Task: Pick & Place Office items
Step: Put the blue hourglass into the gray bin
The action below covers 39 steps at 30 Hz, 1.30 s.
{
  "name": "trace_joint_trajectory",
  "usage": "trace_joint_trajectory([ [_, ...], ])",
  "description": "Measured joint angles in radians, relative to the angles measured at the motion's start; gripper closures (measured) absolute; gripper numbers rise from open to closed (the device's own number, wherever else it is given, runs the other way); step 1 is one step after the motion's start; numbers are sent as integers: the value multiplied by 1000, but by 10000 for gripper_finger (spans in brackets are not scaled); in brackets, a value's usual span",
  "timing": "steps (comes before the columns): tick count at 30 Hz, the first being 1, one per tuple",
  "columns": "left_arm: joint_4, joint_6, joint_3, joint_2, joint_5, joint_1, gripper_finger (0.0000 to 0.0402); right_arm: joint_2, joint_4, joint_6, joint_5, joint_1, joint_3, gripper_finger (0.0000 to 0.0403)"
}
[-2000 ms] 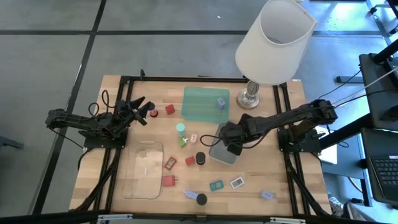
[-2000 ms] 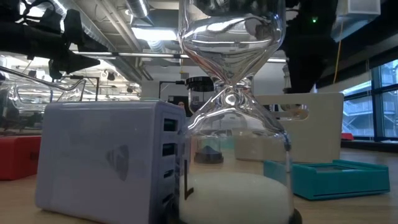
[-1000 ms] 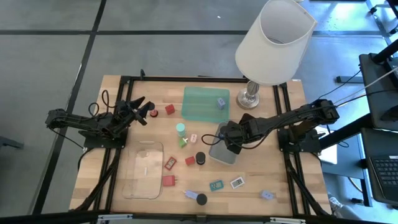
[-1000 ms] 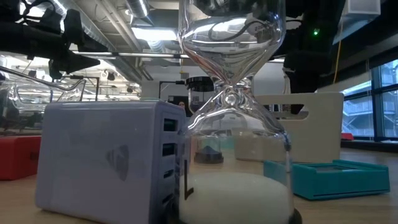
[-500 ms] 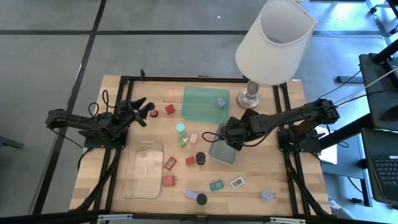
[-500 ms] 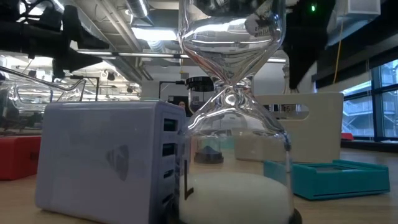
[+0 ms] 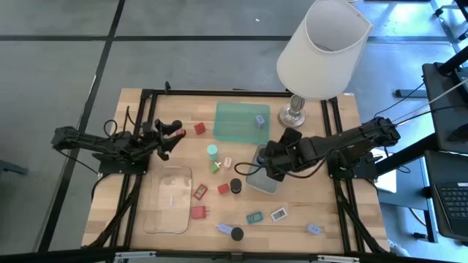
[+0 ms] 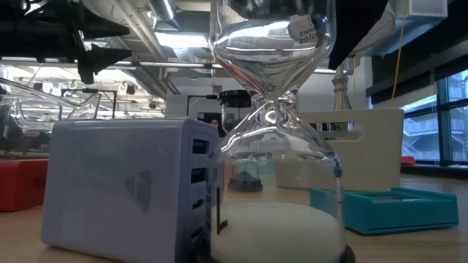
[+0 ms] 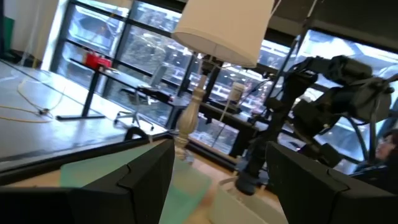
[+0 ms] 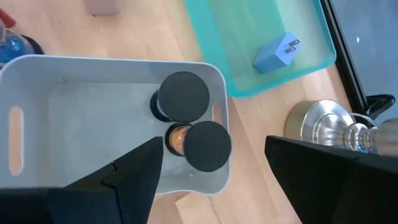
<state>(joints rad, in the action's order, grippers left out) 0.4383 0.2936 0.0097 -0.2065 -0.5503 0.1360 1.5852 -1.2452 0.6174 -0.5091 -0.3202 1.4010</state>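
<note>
Right wrist view: right pincer apart, empty, above grey tray holding two black round caps. Left pincer apart over desk. Risk: descending fingers clip tray rim, shifting it.

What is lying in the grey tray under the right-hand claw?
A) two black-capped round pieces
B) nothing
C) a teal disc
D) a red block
A: the right wrist view shows two black-capped round pieces lying in the grey tray, under the open right claw.

Matt pale wood table, glossy chrome lamp base, smooth grey plastic tray, translucent teal tray
</note>
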Motion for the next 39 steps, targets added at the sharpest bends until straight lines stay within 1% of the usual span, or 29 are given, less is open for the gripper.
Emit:
trace_joint_trajectory([
  [4,73,7,15,-96,0,0,151,0,14,0,1,-5,0,118],
  [13,75,-2,136,-369,-5,0,151,0,80,7,1,-5,0,118],
  [18,75,-9,192,-476,-5,0,151,0,153,-21,4,-5,0,118],
  [22,75,-28,210,-517,-3,0,151,0,252,-94,16,-5,0,118],
  [24,75,-38,213,-526,-3,0,151,0,325,-144,58,-5,-6,117],
  [29,75,-53,214,-527,-3,0,151,0,579,-339,195,-4,-70,109],
  [32,75,-54,214,-527,-3,0,151,0,723,-411,222,-1,-124,100],
  [35,75,-54,214,-527,-3,0,151,0,814,-464,231,12,-156,89],
  [39,75,-54,214,-527,-2,0,151,1,880,-494,323,35,-216,78],
])
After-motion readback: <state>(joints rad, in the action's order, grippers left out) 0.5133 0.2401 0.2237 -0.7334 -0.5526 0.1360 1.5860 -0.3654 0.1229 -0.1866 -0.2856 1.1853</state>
